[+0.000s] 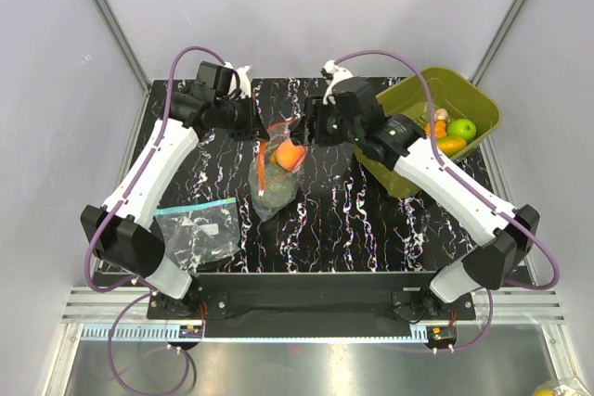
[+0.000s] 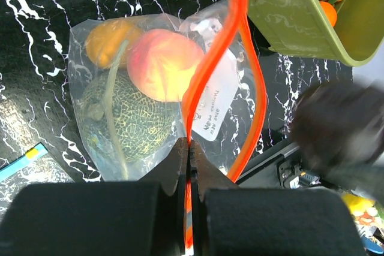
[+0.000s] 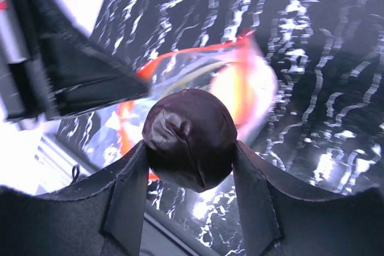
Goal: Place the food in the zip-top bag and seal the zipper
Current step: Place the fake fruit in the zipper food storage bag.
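The zipper [image 2: 210, 67] is pinched by the left pincer [image 2: 189, 148], its jaws pressed together on one lip of the red-orange strip. This way the mouth of the zip-top bag [image 2: 201, 25] is lifted and held gaping. The other lip is seen bowed away to the right, w/ a clear gap betw. the two. The bag's body rests on the counter [image 1: 371, 220], approx. mid-counter, betw. the two arms. Three pcs of food are already inside: an orange [image 2: 108, 40], a peach [image 2: 165, 64] and a netted melon [image 2: 129, 118], packed touching one another at the closed end.

A dark round piece of food [image 3: 189, 130] is clamped in the right pincer [image 3: 189, 148], w/ one finger on each side. It is held just at the open mouth, above the peach, presumably so it can be dropped straight in w/o the film being snagged. What kind of fruit it is cannot be told.

More food, incl. a green apple [image 1: 462, 128], is seen in the olive tub [image 1: 487, 104] at the far right of the counter. Loading is therefore judged partway done, and sealing is not yet begun. A second bag w/ a teal strip [image 1: 197, 229] lies flat near the left arm's base, apart from the work.
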Motion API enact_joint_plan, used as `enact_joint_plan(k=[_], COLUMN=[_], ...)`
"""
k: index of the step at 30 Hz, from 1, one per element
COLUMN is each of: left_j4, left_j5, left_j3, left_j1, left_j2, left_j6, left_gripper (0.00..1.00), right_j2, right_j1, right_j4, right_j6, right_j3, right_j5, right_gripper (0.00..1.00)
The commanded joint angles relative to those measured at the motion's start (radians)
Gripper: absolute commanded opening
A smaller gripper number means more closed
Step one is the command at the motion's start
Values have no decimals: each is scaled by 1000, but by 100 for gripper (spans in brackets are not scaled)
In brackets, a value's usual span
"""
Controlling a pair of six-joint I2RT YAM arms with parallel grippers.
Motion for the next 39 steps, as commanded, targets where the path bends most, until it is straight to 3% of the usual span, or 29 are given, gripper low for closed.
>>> enact_joint_plan(k=[1,13,17,20,21,22,26,31,34,39], left_j4=[26,47,49,55,57,57,52,57,57,57], left_j5=[32,34,29,24,24,23,14,14,9,6], left_j3=[54,11,2,2,4,4,4,-6,-6,-9], left_j1=[-1,-4,-4,-4,-4,-4,-4,-4,-4,-2], left_j2=[-12,-49,-55,-59,-59,-61,-64,-64,-64,-66], left_j6=[-2,-21,-24,-30,-31,-31,-31,-34,-34,-33], left_gripper=[0,0,0,0,0,0,0,0,0,0], right_j2=[48,125,143,139,137,133,116,117,117,126], right_j1=[46,126,166,189,189,191,186,143,99,24], right_j4=[-7,-64,-99,-102,-104,-107,-136,-232,-280,-266], right_j6=[-34,-136,-219,-251,-249,-247,-232,-120,7,106], right_j3=[90,81,103,103,106,110,142,176,181,147], right_j5=[-21,-39,-86,-85,-58,-39,85,242,245,117], right_gripper=[41,45,72,86,97,100,100,74,60,57])
